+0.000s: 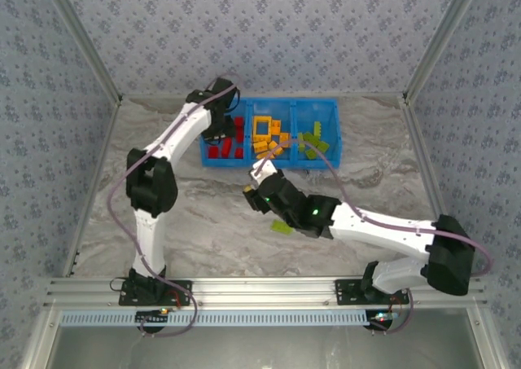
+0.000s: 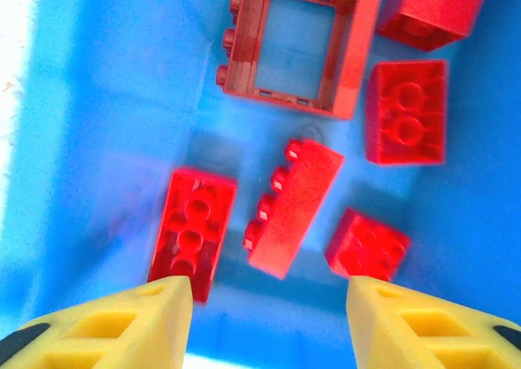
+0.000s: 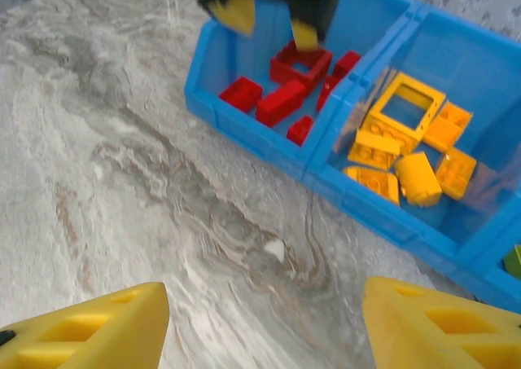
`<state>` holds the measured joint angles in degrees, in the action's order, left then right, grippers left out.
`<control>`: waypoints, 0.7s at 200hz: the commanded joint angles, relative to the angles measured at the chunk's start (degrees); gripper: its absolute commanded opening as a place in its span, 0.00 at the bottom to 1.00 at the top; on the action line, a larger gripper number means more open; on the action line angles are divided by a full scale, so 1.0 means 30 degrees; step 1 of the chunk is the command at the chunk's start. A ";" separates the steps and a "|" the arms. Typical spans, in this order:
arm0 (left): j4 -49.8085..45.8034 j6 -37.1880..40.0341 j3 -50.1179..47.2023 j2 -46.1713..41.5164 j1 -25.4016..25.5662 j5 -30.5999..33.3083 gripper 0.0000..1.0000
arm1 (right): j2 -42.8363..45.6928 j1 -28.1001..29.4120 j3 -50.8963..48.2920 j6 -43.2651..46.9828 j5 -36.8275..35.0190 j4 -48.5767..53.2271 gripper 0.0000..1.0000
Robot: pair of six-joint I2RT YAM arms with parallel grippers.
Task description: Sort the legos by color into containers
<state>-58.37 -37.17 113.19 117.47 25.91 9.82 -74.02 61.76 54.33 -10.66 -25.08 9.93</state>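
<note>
Top camera first: we've got the blue tray (image 1: 309, 107) at the far side of the tabletop (image 1: 195, 214). It has red bricks (image 1: 228, 147) in its left compartment, orange-yellow bricks (image 1: 269, 137) in the middle and lime green bricks (image 1: 313, 142) on the right. The left end effector (image 1: 219, 131) hangs over the red compartment and the right end effector (image 1: 256, 180) sits just in front of the tray. One stray green brick (image 1: 281, 226) lies on the tabletop beside the right forearm, well apart from the tray.

Left wrist cam: the left end effector (image 2: 269, 320) is spread wide with nothing between its fingers. It looks down at a red frame (image 2: 297, 43) and loose red bricks on the tray floor.

Right wrist cam: the right end effector (image 3: 264, 328) is wide apart and empty too, high over bare tabletop and facing the tray's front wall. An orange-yellow frame (image 3: 403, 104) lies in the middle compartment.

Our read: sorting's nearly done, and that stray green one looks like the last. Next the right arm would need to draw toward its base, get over the brick, close on it and carry it to the right compartment, without the forearm nudging it.
</note>
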 commanded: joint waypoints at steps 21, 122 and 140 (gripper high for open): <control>0.2597 0.0518 -0.6720 -0.9518 0.1345 -0.2763 0.53 | 0.0809 -0.1174 -0.0831 0.1023 0.4648 0.6701 0.70; 0.4655 -0.0140 -2.1792 -2.7787 1.1601 -0.2376 0.56 | -0.7353 -0.2004 0.5687 0.3474 0.6835 1.5445 0.73; 0.4882 -0.1273 -2.3810 -3.0686 1.3140 -0.0333 0.56 | -0.8064 -0.2032 0.6130 0.4388 0.7345 1.5787 0.75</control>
<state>-44.03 -35.86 47.24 34.83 60.62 -1.78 -95.94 55.59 69.76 -2.55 -6.15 50.37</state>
